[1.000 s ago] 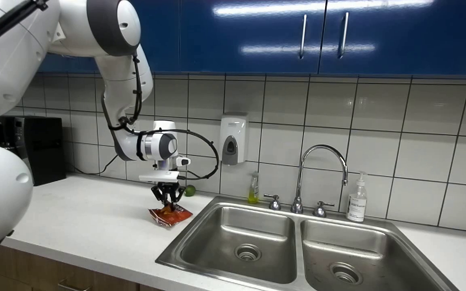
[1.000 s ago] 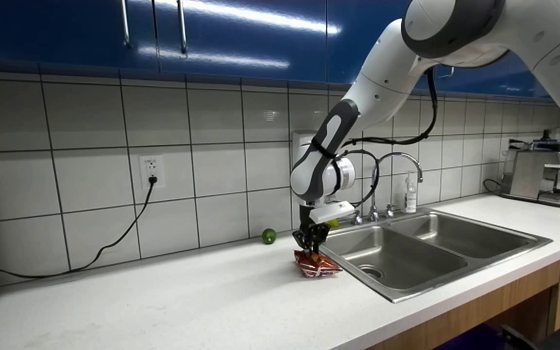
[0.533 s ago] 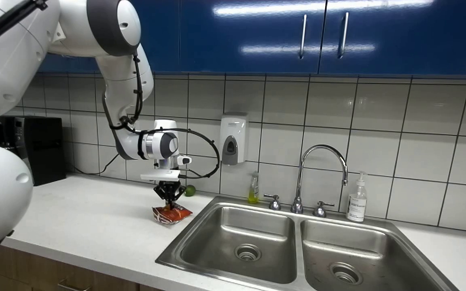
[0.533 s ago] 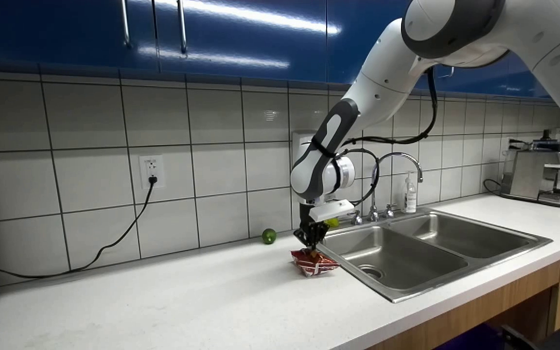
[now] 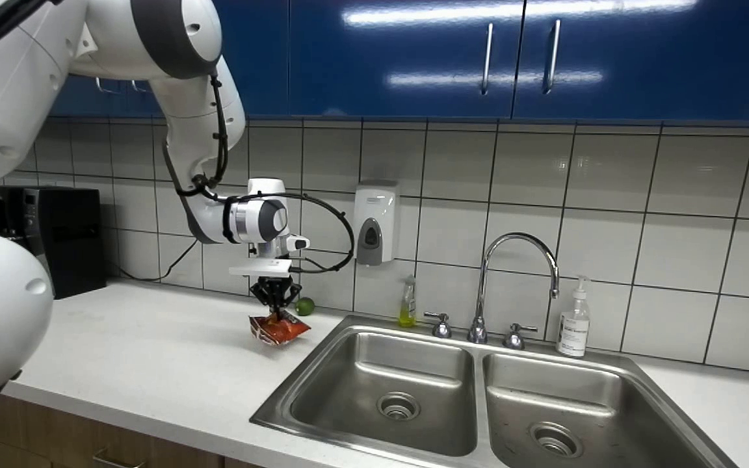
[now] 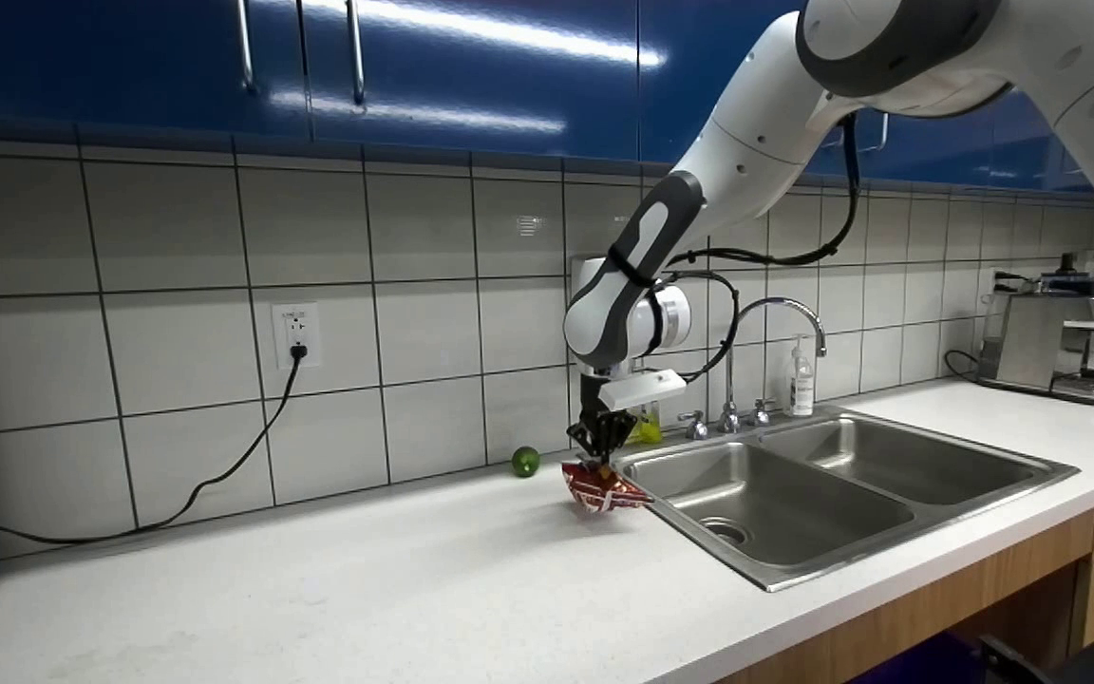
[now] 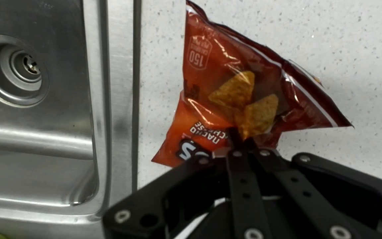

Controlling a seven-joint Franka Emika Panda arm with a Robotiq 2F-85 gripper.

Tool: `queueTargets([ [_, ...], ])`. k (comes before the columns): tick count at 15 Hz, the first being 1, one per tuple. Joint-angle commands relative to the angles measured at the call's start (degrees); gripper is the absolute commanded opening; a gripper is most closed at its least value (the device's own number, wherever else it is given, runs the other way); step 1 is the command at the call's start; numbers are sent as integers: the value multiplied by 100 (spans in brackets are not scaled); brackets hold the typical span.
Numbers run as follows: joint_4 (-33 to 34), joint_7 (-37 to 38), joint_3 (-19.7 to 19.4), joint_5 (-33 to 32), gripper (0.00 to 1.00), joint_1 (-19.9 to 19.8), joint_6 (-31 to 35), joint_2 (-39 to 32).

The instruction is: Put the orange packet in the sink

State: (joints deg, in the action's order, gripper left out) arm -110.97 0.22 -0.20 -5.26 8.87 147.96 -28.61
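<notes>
You hold the packet (image 5: 283, 331) by a fold near its middle, gripper (image 7: 243, 141) pinched narrow on it; it hangs, by the look of it, above the counter (image 6: 367, 589), beside the sink (image 5: 348, 404) and not over it; expect something light and soft, its glossy film likely slippery, its filling brittle if the printed chips (image 7: 235, 89) tell true; that gathered fold is a good hold, so squeeze film, not filling, and allow for swaying corners; now the blind spots: creases swallow the gripper's bite, so its depth is hard to judge; the wrist view hides part of the packet behind the gripper and cuts off the sink; the underside you can't see.
</notes>
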Motion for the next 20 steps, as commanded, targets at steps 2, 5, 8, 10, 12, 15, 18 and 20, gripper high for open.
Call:
queueTargets([
  [2,-162,235,-43,-113,0,-38,-107,361],
  [5,-165,386,-165,-109,0,-86,-113,375],
  [8,-149,519,-308,-79,0,-184,-109,370],
  [10,-133,593,-411,-50,0,-282,-110,376],
  [12,-132,670,-518,-46,0,-377,-108,386],
  [15,-152,738,-651,-16,0,-541,-101,399],
  [18,-166,776,-753,37,0,-720,-106,402],
  [20,-169,789,-810,89,0,-856,-102,404],
])
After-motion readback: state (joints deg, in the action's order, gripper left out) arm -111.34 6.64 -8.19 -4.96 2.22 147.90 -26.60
